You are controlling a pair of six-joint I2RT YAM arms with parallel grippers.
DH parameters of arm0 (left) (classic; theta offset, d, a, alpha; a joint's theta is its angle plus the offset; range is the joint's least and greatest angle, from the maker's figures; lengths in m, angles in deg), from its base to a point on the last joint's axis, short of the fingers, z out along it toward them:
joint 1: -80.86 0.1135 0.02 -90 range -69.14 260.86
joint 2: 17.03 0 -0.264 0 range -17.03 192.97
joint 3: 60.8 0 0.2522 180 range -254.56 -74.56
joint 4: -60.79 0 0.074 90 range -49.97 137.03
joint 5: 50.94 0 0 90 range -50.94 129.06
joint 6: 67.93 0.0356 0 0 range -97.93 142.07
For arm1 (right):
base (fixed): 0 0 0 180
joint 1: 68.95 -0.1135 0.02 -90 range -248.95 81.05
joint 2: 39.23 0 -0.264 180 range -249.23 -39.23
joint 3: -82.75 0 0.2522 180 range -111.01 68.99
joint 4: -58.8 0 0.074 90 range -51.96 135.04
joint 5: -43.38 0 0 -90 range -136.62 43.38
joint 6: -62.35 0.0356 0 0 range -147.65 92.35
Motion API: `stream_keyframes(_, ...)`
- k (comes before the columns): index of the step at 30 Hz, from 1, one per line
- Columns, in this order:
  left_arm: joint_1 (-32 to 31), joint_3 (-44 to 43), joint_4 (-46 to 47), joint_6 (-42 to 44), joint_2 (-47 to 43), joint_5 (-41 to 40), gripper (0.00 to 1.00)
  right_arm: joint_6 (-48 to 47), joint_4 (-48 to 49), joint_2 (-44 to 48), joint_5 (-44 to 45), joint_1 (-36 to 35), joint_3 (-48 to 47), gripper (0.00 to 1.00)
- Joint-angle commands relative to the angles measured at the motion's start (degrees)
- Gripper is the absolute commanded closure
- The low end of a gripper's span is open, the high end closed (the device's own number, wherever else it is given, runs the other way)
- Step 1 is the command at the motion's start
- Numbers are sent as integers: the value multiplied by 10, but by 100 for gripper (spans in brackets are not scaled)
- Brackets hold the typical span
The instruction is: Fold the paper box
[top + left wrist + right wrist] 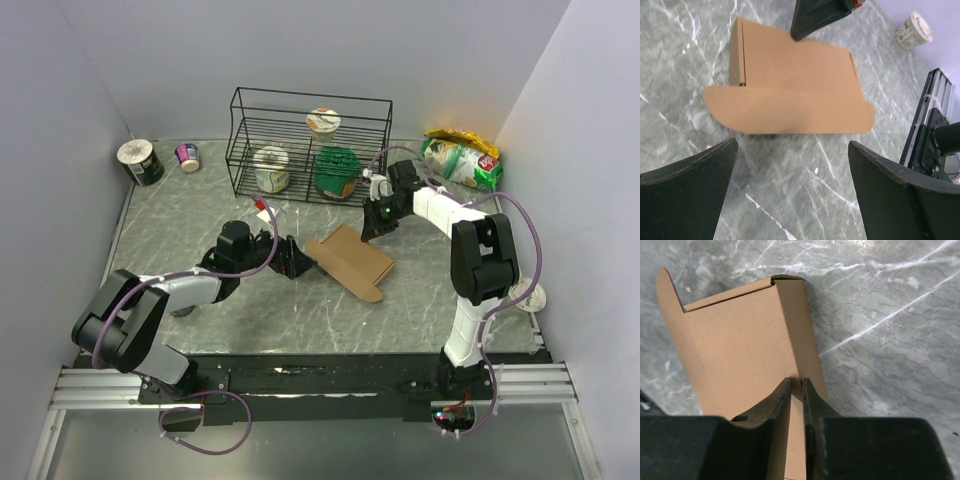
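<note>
- the paper box is seen near the middle of the worktop, partly folded, its broad panel lying flat.
- its long axis is set on a diagonal, far-left to near-right; one short end is pointed toward the near-right corner.
- a rounded flap is spread flat along the long side facing the left arm; a narrow strip is folded at the far-left short end.
- the right gripper is brought almost together, its fingertips at the far long edge of the box.
- the left gripper is held spread wide, low over the marble, just short of the rounded flap; no contact is seen.
- bare marble is seen from the box to the near edge, and around the left arm.
- a wire rack is stood along the far edge, apart from the box.
- a snack bag is placed at the far-right corner; a white cup at the right edge, beside the right arm.
</note>
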Motion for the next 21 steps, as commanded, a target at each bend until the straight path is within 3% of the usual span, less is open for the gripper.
stream_keyframes(1,1,10,61,-31,7,8,1,16,-6,-29,10,20,16,83)
stream_keyframes(11,1,3,120,-78,27,18,4,37,-17,-28,19,40,19,86)
stream_keyframes(17,2,-15,169,-96,57,80,4,78,-36,-30,78,51,8,86)
stream_keyframes(21,1,0,189,-109,60,72,4,78,-48,-18,90,56,13,86)
